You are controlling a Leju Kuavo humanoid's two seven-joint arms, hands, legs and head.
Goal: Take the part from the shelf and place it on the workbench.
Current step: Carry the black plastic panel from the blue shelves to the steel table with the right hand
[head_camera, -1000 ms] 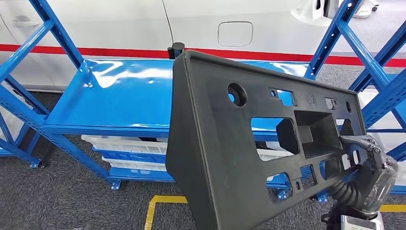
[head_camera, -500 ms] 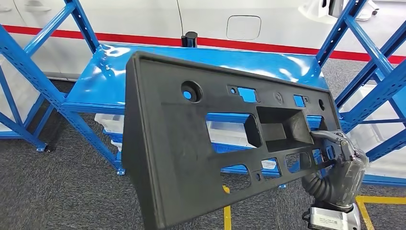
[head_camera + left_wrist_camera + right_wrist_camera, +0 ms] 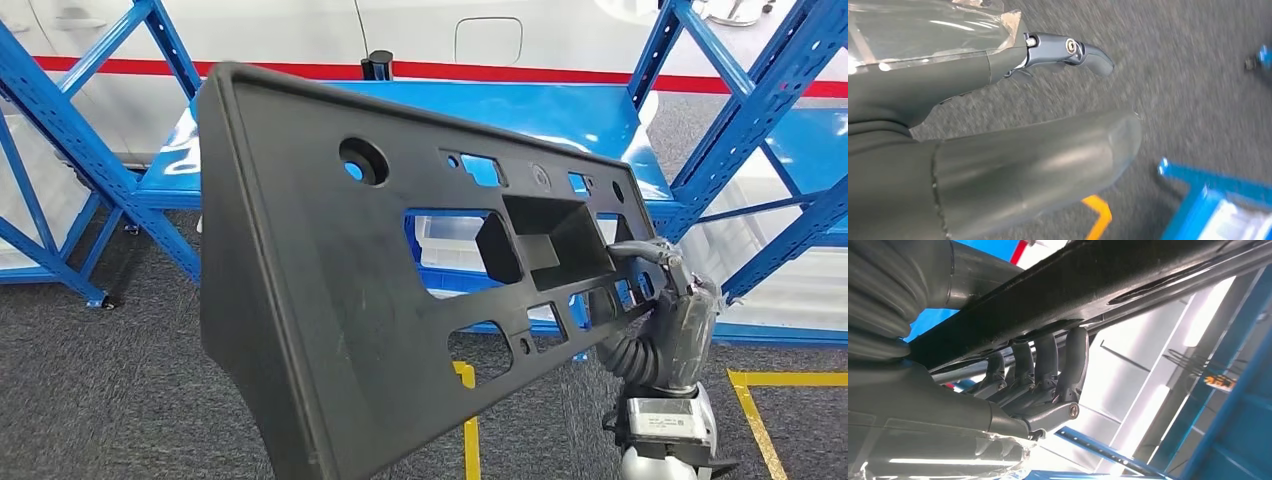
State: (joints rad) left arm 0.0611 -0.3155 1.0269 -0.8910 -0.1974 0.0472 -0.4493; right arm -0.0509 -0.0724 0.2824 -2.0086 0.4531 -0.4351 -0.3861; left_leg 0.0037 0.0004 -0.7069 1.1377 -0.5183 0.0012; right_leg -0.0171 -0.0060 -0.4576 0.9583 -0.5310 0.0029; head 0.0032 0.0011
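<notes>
A large black plastic part (image 3: pixel 330 270) with several cut-outs fills the middle of the head view, held up in the air in front of the blue shelf (image 3: pixel 520 110). My right hand (image 3: pixel 665 300) grips its right end from below. In the right wrist view the dark fingers (image 3: pixel 1070 357) curl around the part's edge (image 3: pixel 1088 285). My left hand (image 3: pixel 973 85) hangs over the grey carpet and holds nothing, its thumb and finger apart.
The shelf's glossy blue board is bare, with blue uprights (image 3: pixel 740 130) to the right and white bins (image 3: pixel 440 235) on the level below. A white car body (image 3: pixel 280 30) with a red stripe stands behind. Yellow tape (image 3: pixel 790 378) marks the carpet.
The whole view has shifted, so the camera has moved. The part now sits higher and further left in the picture, with my right hand still gripping its right end.
</notes>
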